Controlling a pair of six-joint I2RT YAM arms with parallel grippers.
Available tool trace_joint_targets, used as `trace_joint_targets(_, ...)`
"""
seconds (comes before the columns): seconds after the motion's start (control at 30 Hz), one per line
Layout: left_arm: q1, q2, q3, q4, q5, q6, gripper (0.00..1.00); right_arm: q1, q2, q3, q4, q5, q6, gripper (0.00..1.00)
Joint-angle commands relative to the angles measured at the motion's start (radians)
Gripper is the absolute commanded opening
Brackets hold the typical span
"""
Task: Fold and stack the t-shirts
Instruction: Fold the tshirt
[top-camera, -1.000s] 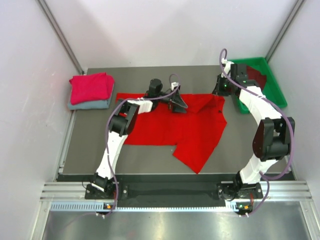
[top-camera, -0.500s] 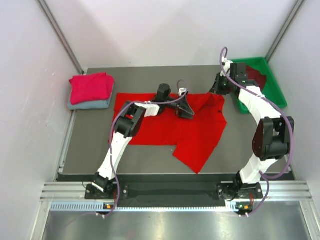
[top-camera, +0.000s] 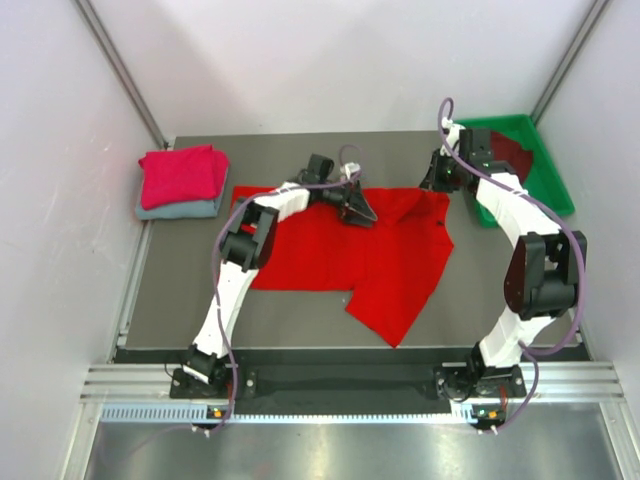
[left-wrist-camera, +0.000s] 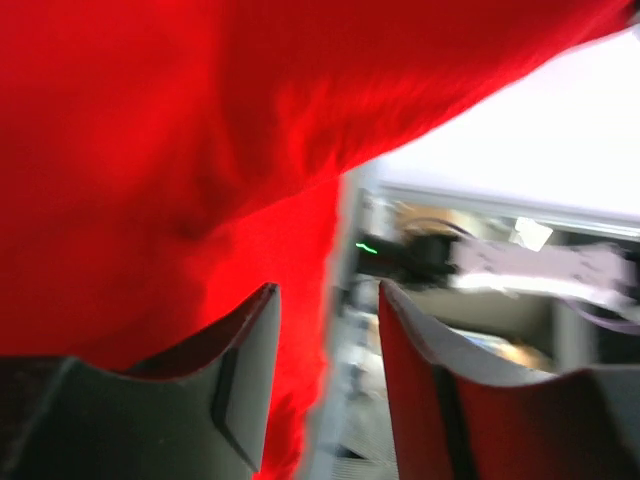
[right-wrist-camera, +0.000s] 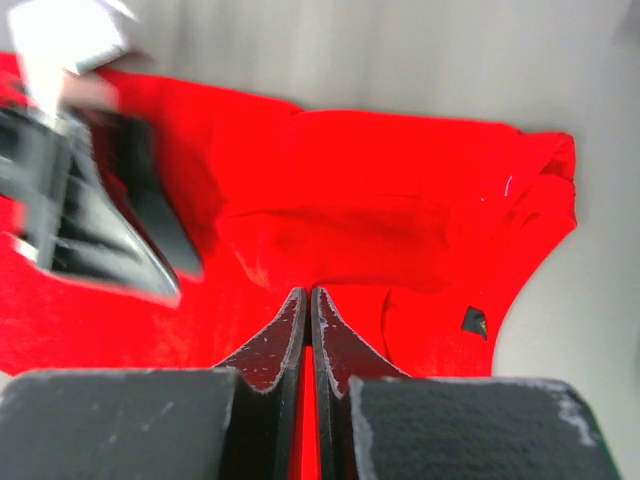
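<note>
Right gripper (top-camera: 438, 184) clenched on red t-shirt (top-camera: 330, 255) corner, upper right of frame, presumably anchoring cloth for folding; left gripper (left-wrist-camera: 327, 292) parted, nothing grasped.

Premises: a robotics test cell of laboratory type. A dark grey table (top-camera: 190, 290) is boxed at the left, right and far sides by plain white panels (top-camera: 60, 250) set in metal corner struts (top-camera: 120, 70). An aluminium rail (top-camera: 350, 385) runs along the table's near edge. Two white-and-black arms, left (top-camera: 218, 305) and right (top-camera: 510, 215), are bolted there, with cables (top-camera: 443, 110) exposed.
</note>
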Motion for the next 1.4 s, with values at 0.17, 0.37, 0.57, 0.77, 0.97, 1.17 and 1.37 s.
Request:
trace_joint_targets(0.17, 0.123, -0.226, 0.134, -0.781, -0.623, 0.895, 0.51, -0.003, 0.005, 0.016, 0.031, 0.046, -0.038, 0.0)
trace_joint_targets(0.37, 0.147, -0.314, -0.046, -0.715, -0.87, 1.025, 0.51, -0.005, 0.037, 0.028, 0.023, 0.081, -0.086, 0.0)
trace_joint_targets(0.57, 0.184, -0.24, -0.009, -0.747, -0.89, 1.018, 0.5, -0.005, 0.054, 0.022, 0.021, 0.113, -0.13, 0.0)
trace_joint_targets(0.77, 0.195, -0.217, 0.012, -0.754, -0.892, 0.999, 0.5, -0.005, 0.063, 0.039, -0.005, 0.164, -0.202, 0.12)
trace_joint_targets(0.97, 0.195, -0.232, 0.028, -0.776, -0.886, 1.005, 0.5, 0.041, -0.012, 0.074, -0.031, 0.29, -0.363, 0.74)
trace_joint_targets(1.17, 0.195, -0.249, 0.011, -0.776, -0.878, 0.976, 0.5, 0.245, -0.107, -0.067, 0.066, 0.157, -0.709, 0.71)
trace_joint_targets(1.37, 0.203, -0.248, 0.016, -0.762, -0.866, 0.953, 0.5, 0.339, 0.005, -0.021, 0.057, 0.035, -0.713, 0.54)
